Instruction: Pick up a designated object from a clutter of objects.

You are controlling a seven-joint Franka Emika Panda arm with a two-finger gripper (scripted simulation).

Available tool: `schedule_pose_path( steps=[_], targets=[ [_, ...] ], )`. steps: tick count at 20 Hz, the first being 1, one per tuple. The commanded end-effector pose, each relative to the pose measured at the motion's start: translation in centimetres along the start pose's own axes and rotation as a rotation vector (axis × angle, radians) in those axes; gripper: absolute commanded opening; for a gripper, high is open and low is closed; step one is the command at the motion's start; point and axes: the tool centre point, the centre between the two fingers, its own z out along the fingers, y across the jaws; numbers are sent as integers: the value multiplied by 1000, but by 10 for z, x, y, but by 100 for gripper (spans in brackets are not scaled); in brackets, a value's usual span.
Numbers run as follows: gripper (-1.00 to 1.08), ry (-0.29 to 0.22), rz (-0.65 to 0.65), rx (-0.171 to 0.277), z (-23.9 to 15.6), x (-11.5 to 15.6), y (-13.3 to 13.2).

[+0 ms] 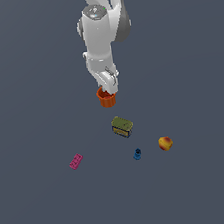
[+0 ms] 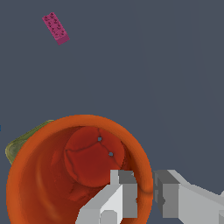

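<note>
orange cup (image 1: 106, 99) rim pinched between end effector (image 2: 146, 192) fingers

The cup (image 1: 106, 99) is placed farthest back in the exterior view, directly under the gripper (image 1: 111, 89), with one finger (image 2: 114, 197) set inside its rim and the other outside. The box (image 1: 122, 126) is found just in front of it. Nearer still, three items are spread in a row: the brick (image 1: 76, 161) on the exterior view's left, the small piece (image 1: 137, 154) in the middle, the fruit (image 1: 165, 143) on the right.
</note>
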Motion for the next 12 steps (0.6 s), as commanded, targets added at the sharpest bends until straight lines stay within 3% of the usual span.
schedule_pose_path(
  steps=[1, 12],
  targets=[
    [-100, 0, 0, 1, -19, 20, 10],
    [-100, 3, 1, -1, -102, 113, 50]
  ],
)
